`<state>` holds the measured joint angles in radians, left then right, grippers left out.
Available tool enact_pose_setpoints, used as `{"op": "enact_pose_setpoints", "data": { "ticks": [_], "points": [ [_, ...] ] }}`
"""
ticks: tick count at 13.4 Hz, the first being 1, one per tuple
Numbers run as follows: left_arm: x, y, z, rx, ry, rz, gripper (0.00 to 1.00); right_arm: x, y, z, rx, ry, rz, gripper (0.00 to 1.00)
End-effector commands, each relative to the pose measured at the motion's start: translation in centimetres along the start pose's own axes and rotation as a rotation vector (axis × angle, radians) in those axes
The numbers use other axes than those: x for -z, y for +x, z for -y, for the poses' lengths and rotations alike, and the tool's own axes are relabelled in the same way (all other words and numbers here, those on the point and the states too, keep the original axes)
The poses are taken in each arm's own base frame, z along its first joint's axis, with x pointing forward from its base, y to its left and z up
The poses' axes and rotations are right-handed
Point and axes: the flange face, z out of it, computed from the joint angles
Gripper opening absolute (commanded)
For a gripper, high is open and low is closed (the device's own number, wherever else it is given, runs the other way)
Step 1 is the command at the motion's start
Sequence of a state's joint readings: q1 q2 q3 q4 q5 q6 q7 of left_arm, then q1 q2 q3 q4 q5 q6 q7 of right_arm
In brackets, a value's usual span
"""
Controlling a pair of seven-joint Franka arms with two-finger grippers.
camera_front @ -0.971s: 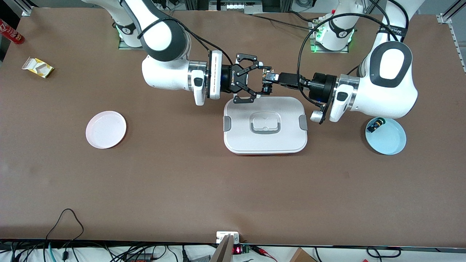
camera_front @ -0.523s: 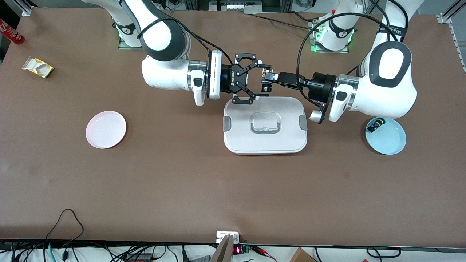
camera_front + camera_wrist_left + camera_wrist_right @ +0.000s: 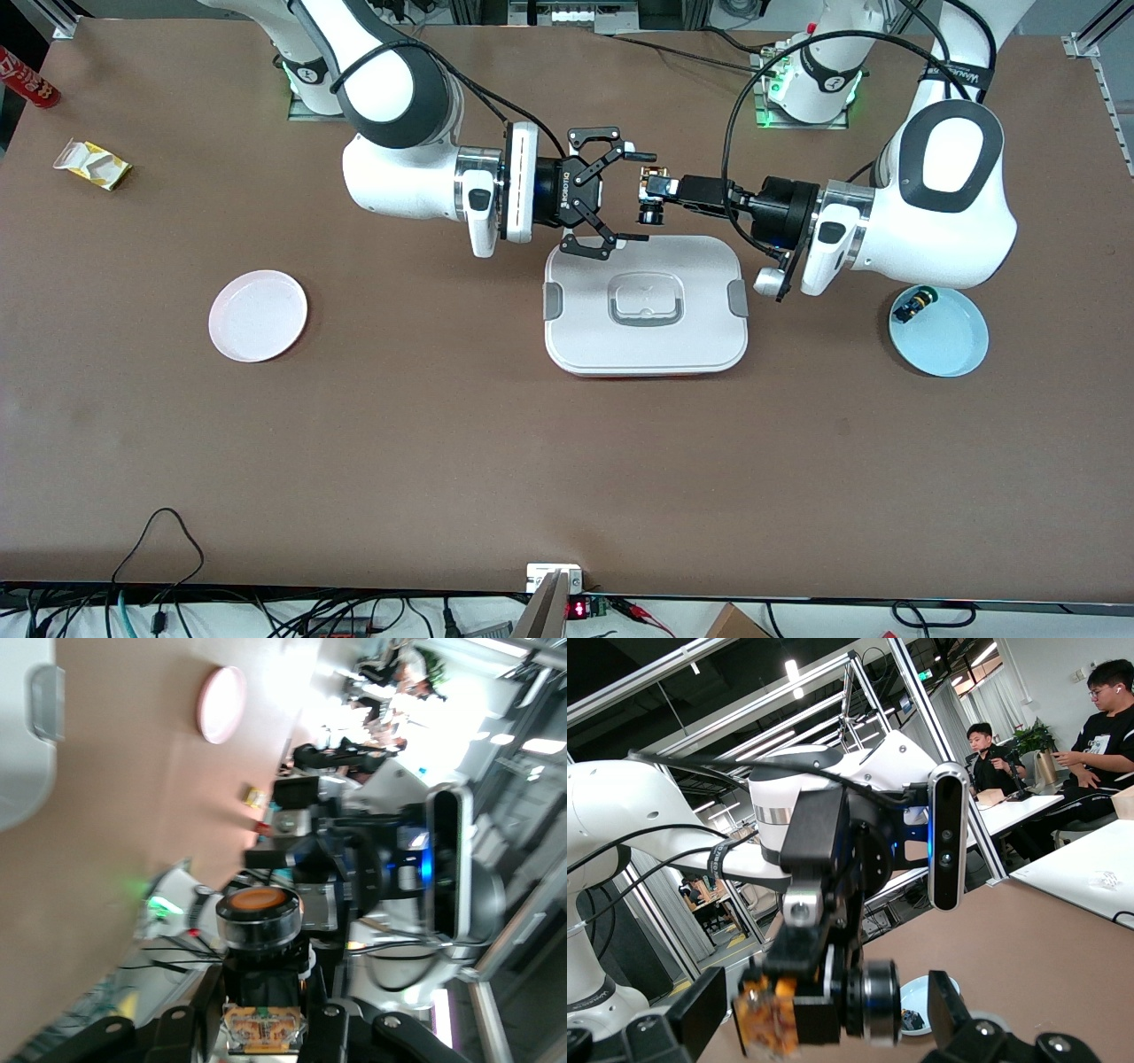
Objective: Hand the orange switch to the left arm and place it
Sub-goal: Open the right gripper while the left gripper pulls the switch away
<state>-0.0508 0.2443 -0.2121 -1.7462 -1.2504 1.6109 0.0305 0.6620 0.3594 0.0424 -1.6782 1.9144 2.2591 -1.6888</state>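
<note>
over the brown table [image 3: 443, 443] and box [image 3: 645, 306], the right gripper [image 3: 631, 197] has just opened wide; the left gripper [image 3: 654, 190] alone pinches the orange switch [image 3: 651, 213], handover unfinished.

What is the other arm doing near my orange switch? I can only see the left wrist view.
Observer: The right gripper has its fingers wide open, one on each side of the orange switch, not touching it.
Operator: What's underneath my switch?
Observer: The left gripper holds it roughly over the white box, at the box's edge nearest the robots' bases.
Operator: Is there another switch anywhere?
Observer: Yes, a small black switch lies on the blue plate, toward the left arm's end.
</note>
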Motion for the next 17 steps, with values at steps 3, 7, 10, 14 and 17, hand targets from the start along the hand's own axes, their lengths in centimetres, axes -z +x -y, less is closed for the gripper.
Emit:
{"op": "enact_pose_setpoints", "data": {
  "ticks": [3, 7, 10, 14, 17],
  "points": [
    [1.4, -0.5, -0.6, -0.111, 0.203, -0.001, 0.31, 0.8, 0.5, 0.1, 0.001, -0.023, -0.015, 1.00],
    [3.2, -0.4, 1.0, -0.285, 0.478, 0.031, 0.31, 4.0, 1.0, -1.1, -0.001, -0.060, -0.023, 1.00],
    [6.2, 0.4, 4.4, -0.419, 0.634, 0.100, 0.31, 5.9, 0.8, -2.2, -0.015, -0.034, -0.036, 1.00],
    [9.6, 1.8, 9.7, -0.509, 0.781, 0.218, 0.31, 9.2, 1.4, -4.0, 0.013, -0.003, -0.002, 1.00],
    [13.4, 2.2, 13.7, -0.579, 0.917, 0.346, 0.31, 11.7, 1.7, -5.3, 0.016, 0.022, 0.032, 1.00]
  ]
}}
